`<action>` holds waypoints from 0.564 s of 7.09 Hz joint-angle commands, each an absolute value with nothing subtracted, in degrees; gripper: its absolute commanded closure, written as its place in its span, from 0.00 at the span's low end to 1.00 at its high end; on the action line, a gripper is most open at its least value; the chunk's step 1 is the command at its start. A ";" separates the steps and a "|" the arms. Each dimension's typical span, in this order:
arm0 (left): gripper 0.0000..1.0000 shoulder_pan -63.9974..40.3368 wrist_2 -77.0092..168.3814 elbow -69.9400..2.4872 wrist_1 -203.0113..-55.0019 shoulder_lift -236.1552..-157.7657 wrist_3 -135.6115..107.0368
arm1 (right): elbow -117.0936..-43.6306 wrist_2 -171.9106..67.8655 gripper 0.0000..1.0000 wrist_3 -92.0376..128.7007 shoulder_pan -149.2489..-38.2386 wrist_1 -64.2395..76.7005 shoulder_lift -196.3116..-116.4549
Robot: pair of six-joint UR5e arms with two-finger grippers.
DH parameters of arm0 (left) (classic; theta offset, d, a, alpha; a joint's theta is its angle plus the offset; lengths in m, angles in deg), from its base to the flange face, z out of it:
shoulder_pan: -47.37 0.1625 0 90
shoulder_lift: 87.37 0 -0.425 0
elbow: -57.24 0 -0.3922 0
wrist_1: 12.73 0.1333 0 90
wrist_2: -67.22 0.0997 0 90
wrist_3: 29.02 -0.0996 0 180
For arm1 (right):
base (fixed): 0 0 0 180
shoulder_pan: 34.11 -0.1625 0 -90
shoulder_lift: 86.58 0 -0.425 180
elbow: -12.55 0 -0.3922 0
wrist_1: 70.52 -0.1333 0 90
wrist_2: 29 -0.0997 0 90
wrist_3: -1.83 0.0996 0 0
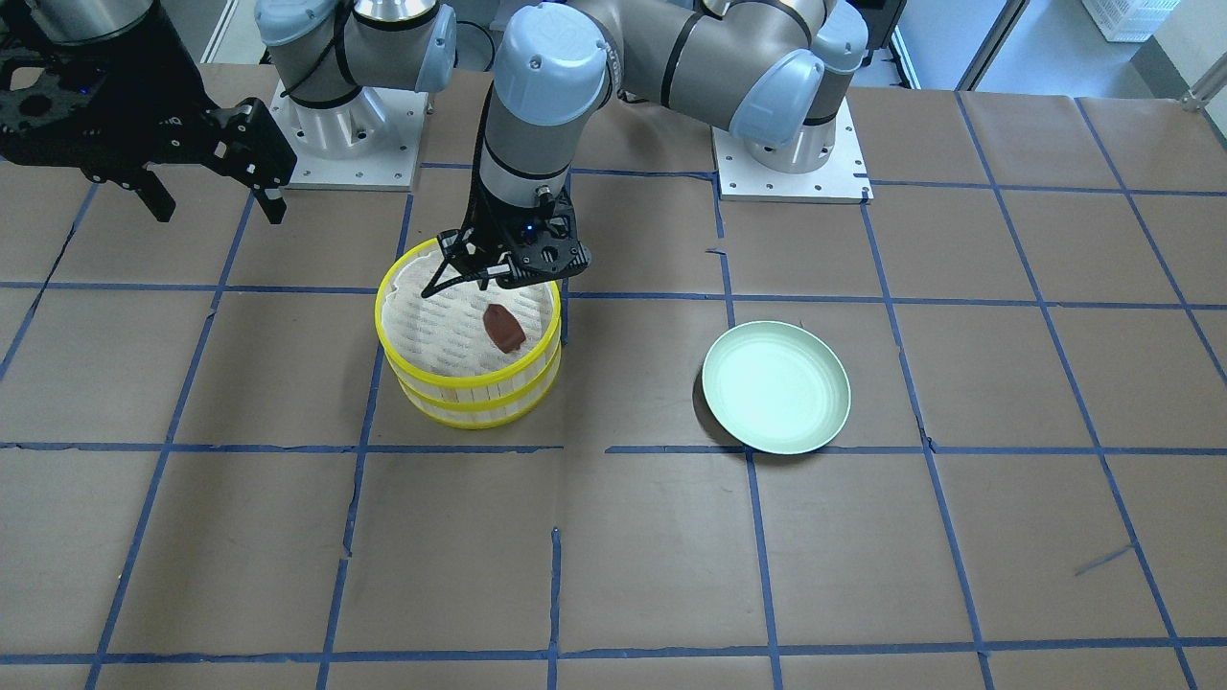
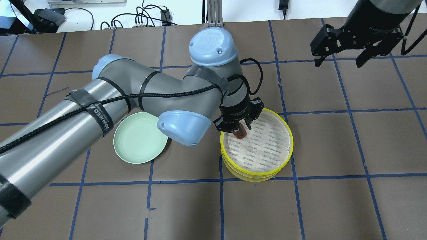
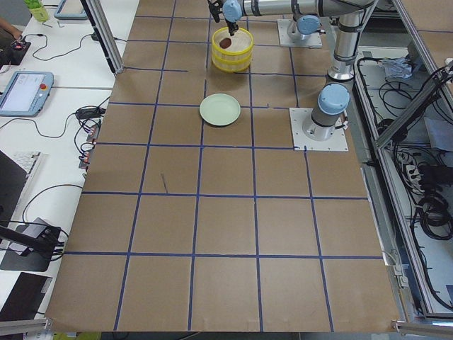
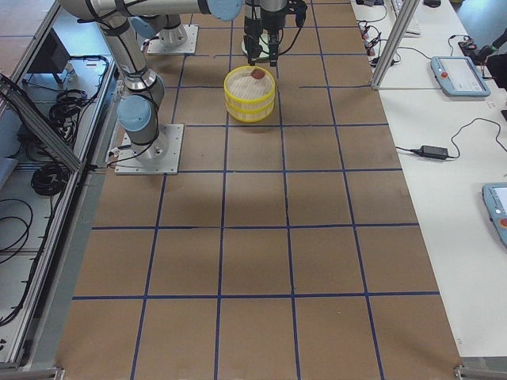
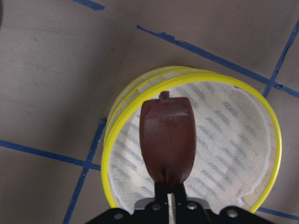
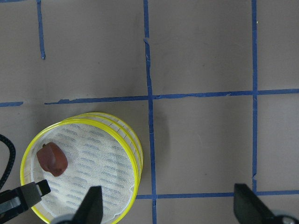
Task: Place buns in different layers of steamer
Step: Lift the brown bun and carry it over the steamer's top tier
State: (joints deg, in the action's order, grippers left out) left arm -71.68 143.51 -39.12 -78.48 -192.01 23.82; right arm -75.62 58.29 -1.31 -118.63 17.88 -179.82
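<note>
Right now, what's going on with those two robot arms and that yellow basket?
The robot is putting buns into a stacked two-layer steamer. Its left gripper hangs over the top layer, just above a reddish-brown bun in the air above the white floor; I cannot tell if it grips it. The right gripper hangs open, off to the side. A green plate sits nearby.

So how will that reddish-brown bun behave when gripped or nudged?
The reddish-brown bun looks smooth and slightly glossy, so possibly slippery. Its rounded loaf shape might roll sideways on the top steamer layer. It is small beside the layer, so probably light.
</note>
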 commanded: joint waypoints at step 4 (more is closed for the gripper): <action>0.00 -64.14 148.74 -38.12 -76.89 -188.45 22.95 | -75.61 56.96 0.00 0.76 -121.28 17.64 -180.18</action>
